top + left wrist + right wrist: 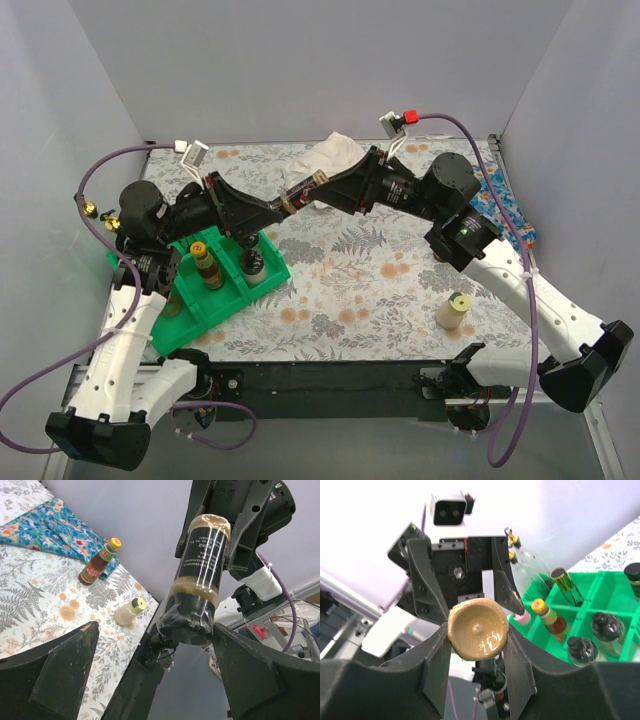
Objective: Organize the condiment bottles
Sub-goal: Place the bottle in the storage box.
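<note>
A dark glass bottle [300, 193] with a tan base and a black sealed cap hangs in the air between my two grippers. My right gripper [322, 186] is shut on its base end; the right wrist view shows the round tan bottom [477, 632] pinched between the fingers [437, 655]. My left gripper [272, 212] is open, its fingers [65, 665] spread wide on either side of the cap end [187, 625]. A cream jar with a yellow cap [453, 310] stands on the table at the right. A red-labelled bottle with a yellow cap [100, 562] stands by the blue cloth.
The green compartment tray [270, 275] at the left holds several bottles, among them a yellow-capped one [205, 265] and a black-capped jar [252, 262]. A white cloth [325, 155] lies at the back. A blue patterned cloth [505, 205] lies at the right edge.
</note>
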Controlling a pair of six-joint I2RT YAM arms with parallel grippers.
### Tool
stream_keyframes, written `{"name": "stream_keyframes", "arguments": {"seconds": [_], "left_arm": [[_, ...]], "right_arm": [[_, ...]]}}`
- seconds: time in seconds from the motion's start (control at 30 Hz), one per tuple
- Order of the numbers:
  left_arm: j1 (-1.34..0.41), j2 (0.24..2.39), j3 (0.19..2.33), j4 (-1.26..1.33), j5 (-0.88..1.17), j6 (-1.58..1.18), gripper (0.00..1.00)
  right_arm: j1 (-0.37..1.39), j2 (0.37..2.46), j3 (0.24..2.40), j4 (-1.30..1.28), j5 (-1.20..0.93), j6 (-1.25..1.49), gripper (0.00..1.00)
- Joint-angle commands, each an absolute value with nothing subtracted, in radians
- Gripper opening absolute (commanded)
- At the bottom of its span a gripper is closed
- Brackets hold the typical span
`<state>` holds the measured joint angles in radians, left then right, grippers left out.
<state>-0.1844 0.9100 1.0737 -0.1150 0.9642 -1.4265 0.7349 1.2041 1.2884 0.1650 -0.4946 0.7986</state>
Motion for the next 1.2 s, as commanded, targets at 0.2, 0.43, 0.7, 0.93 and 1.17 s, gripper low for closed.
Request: {"name": "stream_keyframes", "arguments": {"seconds": [0.2, 0.43, 0.7, 0.93, 1.17], "left_arm": [[-0.179, 0.864, 0.927, 0.31, 0.933, -1.755, 0.82], [-0.181, 0.868, 0.927, 0.33, 0.888, -1.779, 0.67], [-0.181, 0.871, 0.887, 0.426, 0.89, -1.841, 0.49], [-0.183, 0.87, 0.881, 0.425, 0.893, -1.841, 0.54], [-0.183, 0.881, 0.919, 0.402, 0.894, -1.832, 0.29]], "right_arm": [[0.733, 1.21, 1.243, 0.449, -0.423, 0.943, 0.01], [0.735, 1.206, 1.193, 0.479, -0.388, 0.965, 0.01], [0.742, 1.209, 1.161, 0.514, -0.335, 0.988, 0.01], [0.759, 1.226, 1.147, 0.565, -0.311, 0.999, 0.01], [0.779, 1.233, 1.137, 0.566, -0.308, 1.0, 0.01]]}}
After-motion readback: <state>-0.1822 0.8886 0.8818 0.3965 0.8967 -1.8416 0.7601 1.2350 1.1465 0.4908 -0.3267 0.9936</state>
